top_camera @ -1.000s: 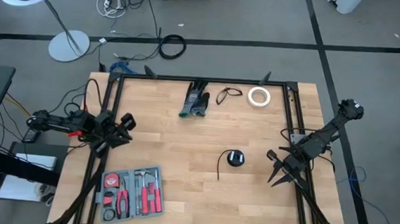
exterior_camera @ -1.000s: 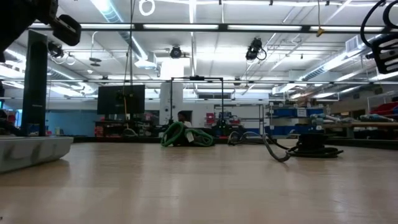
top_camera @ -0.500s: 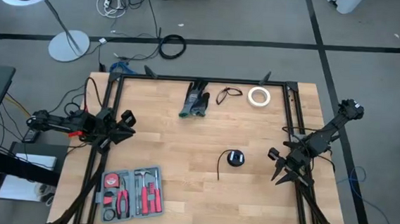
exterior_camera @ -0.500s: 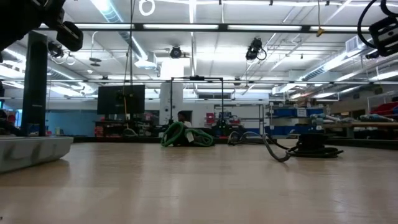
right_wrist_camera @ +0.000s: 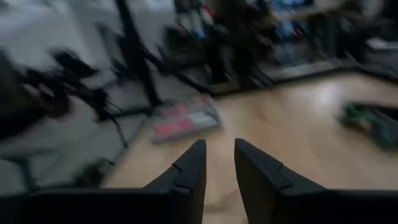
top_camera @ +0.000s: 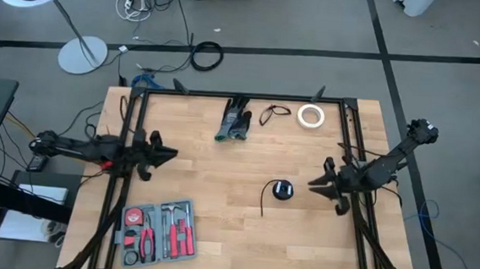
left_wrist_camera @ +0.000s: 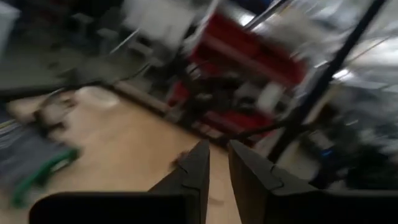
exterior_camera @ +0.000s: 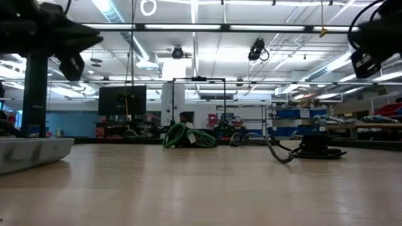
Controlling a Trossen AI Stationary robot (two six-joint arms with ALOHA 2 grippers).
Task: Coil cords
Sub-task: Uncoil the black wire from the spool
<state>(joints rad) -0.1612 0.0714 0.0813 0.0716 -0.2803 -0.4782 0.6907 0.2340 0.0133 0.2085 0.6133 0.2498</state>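
Observation:
A compact round cord bundle (top_camera: 282,189) lies on the wooden table right of centre, its loose tail (top_camera: 264,202) trailing toward the near edge; the low view shows the bundle (exterior_camera: 314,147) too. A small loose cord loop (top_camera: 271,114) lies near the far edge. My left gripper (top_camera: 171,155) hovers over the table's left edge, level, pointing toward the middle. My right gripper (top_camera: 311,184) hovers level just right of the bundle, pointing at it. In the wrist views each gripper (left_wrist_camera: 217,149) (right_wrist_camera: 217,146) shows a narrow gap with nothing between its fingers.
A white tape roll (top_camera: 311,115) and a pair of gloves (top_camera: 235,120) lie near the far edge. A tool kit tray (top_camera: 159,230) sits at the near left. A black frame (top_camera: 351,151) borders the table. Bare wood lies between the two grippers.
Both grippers have swung and are now level. The left one, which slanted toward the near edge, now points toward the table's right. The right one, which pointed at the near edge, now points left at the cord bundle. The cords have not moved.

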